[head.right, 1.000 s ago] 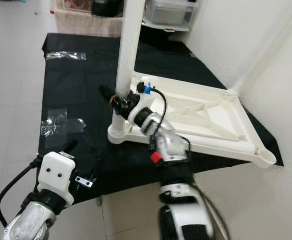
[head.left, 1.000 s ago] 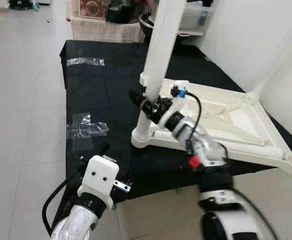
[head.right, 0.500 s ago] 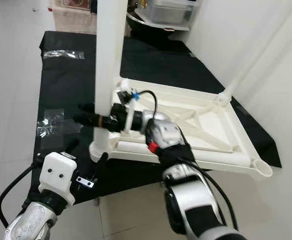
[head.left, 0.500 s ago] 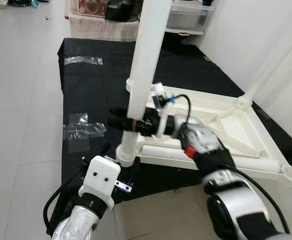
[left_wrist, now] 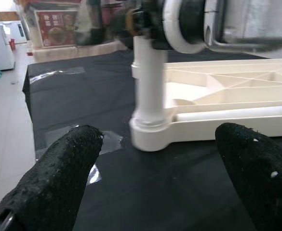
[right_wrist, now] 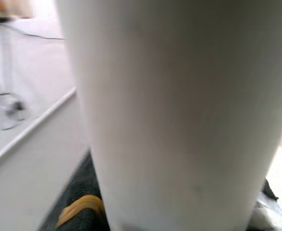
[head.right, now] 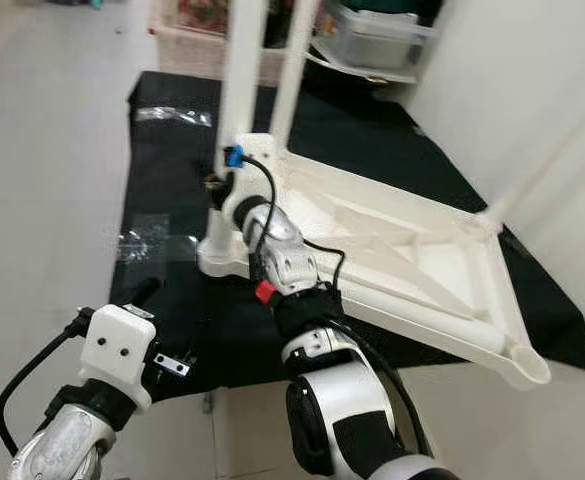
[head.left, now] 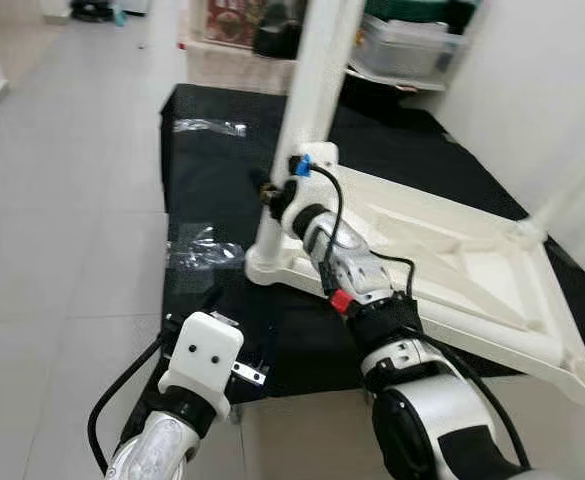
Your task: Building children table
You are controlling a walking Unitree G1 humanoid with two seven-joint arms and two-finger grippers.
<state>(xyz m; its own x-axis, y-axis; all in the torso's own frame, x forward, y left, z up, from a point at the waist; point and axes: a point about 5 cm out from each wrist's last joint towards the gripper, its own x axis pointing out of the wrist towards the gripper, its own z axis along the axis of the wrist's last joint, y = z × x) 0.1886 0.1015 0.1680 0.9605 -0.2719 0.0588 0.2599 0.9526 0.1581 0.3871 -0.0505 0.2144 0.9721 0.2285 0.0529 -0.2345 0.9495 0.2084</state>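
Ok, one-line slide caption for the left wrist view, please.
Open left gripper low over the black mat, facing the white table leg seated in the upturned tabletop's corner socket.

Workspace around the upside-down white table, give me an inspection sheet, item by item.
Surface: black cloth spread over a raised table top.
Job's things: white tabletop lying upside down; white leg standing upright in its near corner socket.
Clutter: strips of clear tape on the cloth.
Grippers: right claw is at the leg's base; left claw open, hovering low before that corner, holding nothing.
Cables: black cable along the right arm; another loops beside the left wrist.
Surroundings: white wall on the right; boxes and bins at the cloth's far end.
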